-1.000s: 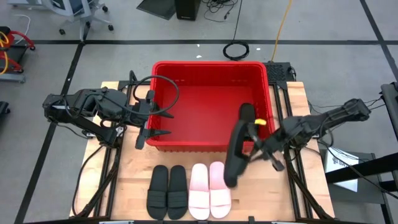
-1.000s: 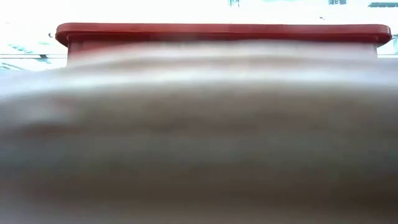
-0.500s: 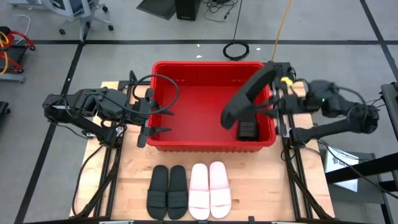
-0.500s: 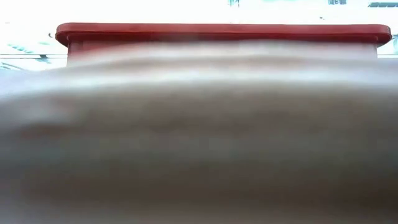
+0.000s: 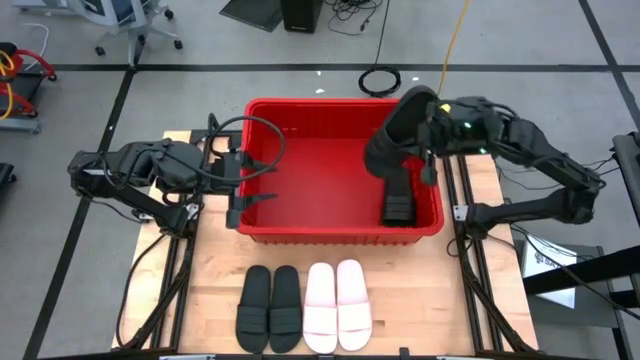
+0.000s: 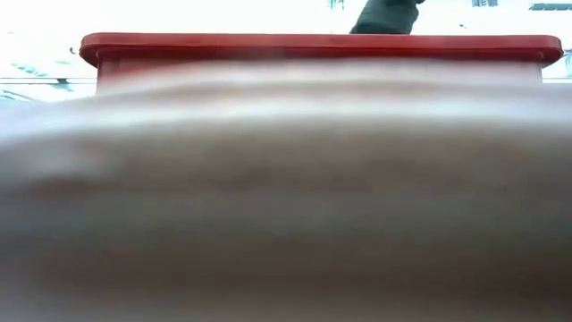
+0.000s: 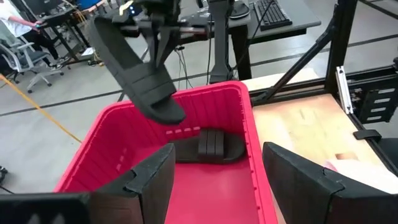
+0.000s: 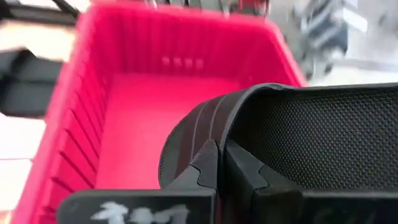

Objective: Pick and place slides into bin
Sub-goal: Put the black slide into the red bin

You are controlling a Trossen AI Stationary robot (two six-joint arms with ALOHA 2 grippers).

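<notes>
A black slide [image 5: 398,128] is held clamped in the right gripper [image 5: 432,150] above the far right part of the red bin [image 5: 262,170], tilted, toe end over the rim's inside. A second black slide [image 5: 397,194] is already seen lying on the bin floor by the right wall, directly below. Four more slides are lined up on the wooden table [image 5: 440,300] in front of the bin: a black pair [image 5: 269,308] and a pale pink pair [image 5: 337,305], side by side, untouched.

The left gripper [image 5: 243,186] is parked at the bin's left wall, fingers spread apart w/ nothing between them; seen thus in the left wrist view too [image 7: 217,180].

In the right wrist view the ribbed strap [image 8: 205,134] is shown close to the fingers, so the hold appears to be taken at or near the strap. The slide is judged light, foam-like, somewhat flexible, not fragile; a drop from this height should be harmless. The strap or sole edge is prob. the best place for a hold, since the flat sole offers little to pinch.
</notes>
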